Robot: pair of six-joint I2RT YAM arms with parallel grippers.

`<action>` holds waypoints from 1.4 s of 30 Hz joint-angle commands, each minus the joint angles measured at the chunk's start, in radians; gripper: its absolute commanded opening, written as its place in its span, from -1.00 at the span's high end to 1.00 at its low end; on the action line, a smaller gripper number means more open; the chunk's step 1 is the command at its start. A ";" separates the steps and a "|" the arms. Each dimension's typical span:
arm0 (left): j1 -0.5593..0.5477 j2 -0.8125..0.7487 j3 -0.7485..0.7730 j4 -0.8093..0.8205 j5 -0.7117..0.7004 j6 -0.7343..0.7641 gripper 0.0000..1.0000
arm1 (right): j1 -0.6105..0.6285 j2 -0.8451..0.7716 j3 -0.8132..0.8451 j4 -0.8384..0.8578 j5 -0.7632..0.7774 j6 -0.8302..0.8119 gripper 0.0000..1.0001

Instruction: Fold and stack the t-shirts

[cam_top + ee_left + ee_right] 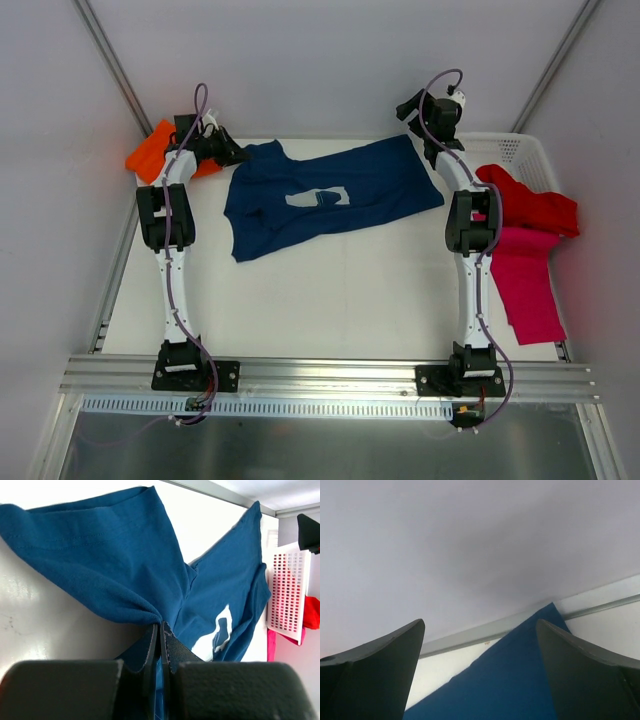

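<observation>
The white surface carries the navy blue t-shirt, print up and rumpled, reaching from my left pincer across to just below my right pincer. The red t-shirt and the magenta-pink t-shirt drape the white mesh basket outboard of my right pincer. The orange t-shirt lies just behind my left.

My left pincer is clenched on a bunched edge of the navy tee. My right is released, jaws wide with nothing between them, a shirt corner just beneath.

I judge I am spreading this tee before its first fold. Next my right pincer must drop onto that corner and clench, so both can draw the cloth taut.
</observation>
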 commanded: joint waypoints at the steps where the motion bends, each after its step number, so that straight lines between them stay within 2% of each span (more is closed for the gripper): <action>1: 0.002 -0.006 0.039 -0.001 0.058 -0.015 1.00 | -0.003 -0.015 0.031 0.085 0.045 -0.011 -0.97; 6: 0.000 -0.003 0.040 0.001 0.062 -0.021 1.00 | -0.012 0.024 -0.027 0.099 0.101 0.016 -0.97; 12: -0.001 -0.003 0.037 0.001 0.072 -0.028 1.00 | -0.014 0.067 -0.023 -0.029 0.218 0.084 -0.97; 19: -0.006 0.011 0.047 0.002 0.088 -0.048 1.00 | -0.019 0.107 0.026 -0.069 0.172 0.153 -0.97; 29: -0.010 0.009 0.047 0.007 0.104 -0.061 1.00 | -0.009 0.173 0.103 -0.023 0.088 0.196 -0.97; 33: -0.010 0.014 0.048 0.010 0.104 -0.067 1.00 | -0.003 0.202 0.128 0.013 0.008 0.229 -0.77; 39: -0.010 0.022 0.050 0.013 0.105 -0.070 1.00 | 0.038 0.200 0.128 0.002 0.008 0.209 -0.76; 42: -0.010 0.023 0.051 0.016 0.108 -0.073 1.00 | 0.046 0.196 0.126 0.002 0.008 0.197 -0.62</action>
